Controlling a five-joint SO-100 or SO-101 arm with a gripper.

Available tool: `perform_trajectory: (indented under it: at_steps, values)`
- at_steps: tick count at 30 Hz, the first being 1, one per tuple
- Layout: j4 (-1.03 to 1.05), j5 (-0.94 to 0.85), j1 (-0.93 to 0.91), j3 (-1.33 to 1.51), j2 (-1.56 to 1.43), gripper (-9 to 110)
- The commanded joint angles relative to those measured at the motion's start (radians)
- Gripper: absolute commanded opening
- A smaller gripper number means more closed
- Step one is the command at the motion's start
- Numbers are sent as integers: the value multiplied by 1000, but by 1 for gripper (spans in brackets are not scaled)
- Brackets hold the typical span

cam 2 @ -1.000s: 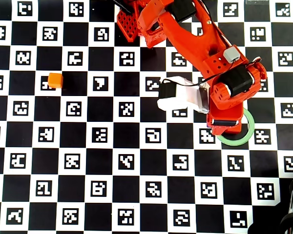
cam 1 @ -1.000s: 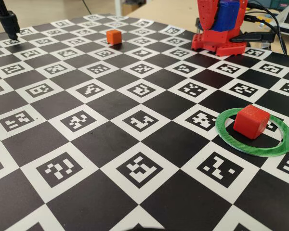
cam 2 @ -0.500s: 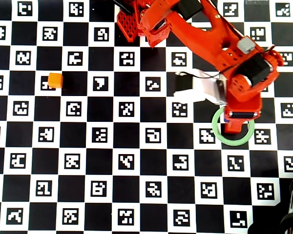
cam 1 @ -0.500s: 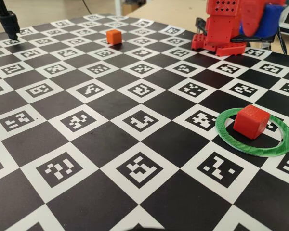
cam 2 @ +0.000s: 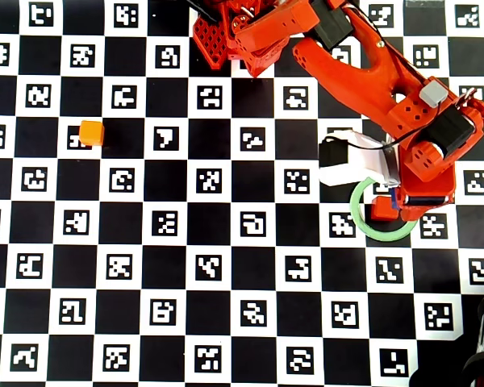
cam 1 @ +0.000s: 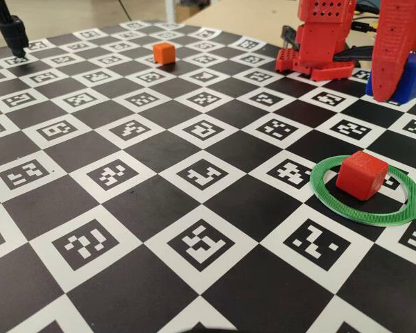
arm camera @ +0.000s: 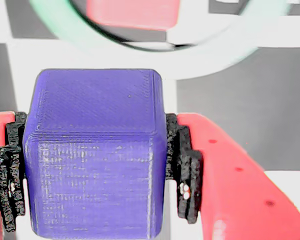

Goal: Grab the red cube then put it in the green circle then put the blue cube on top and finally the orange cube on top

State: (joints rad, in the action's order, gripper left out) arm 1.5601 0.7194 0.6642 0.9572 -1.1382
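— Since a second ago the arm has swung rightward in the overhead view, so the gripper (arm camera: 95,165) now hangs beside the green circle (cam 1: 333,202) rather than over it.

— And the claw?

— Clamped on the blue cube (arm camera: 97,150), one finger pressed to each side face; in the fixed view that cube (cam 1: 410,78) sits beyond the ring, above the board.

— The others?

— The red cube (cam 1: 361,175) rests inside the green circle, unmoved. The orange cube (cam 2: 91,133) lies well apart from the ring, far left in the overhead view.
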Motion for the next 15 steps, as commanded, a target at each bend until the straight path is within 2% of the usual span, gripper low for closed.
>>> perform_trajectory:
  at_steps: [1, 15]
  values:
    - [-38, 14, -12, 20, -37, -3]
    - [-158, 38, 2, 161, -29, -3]
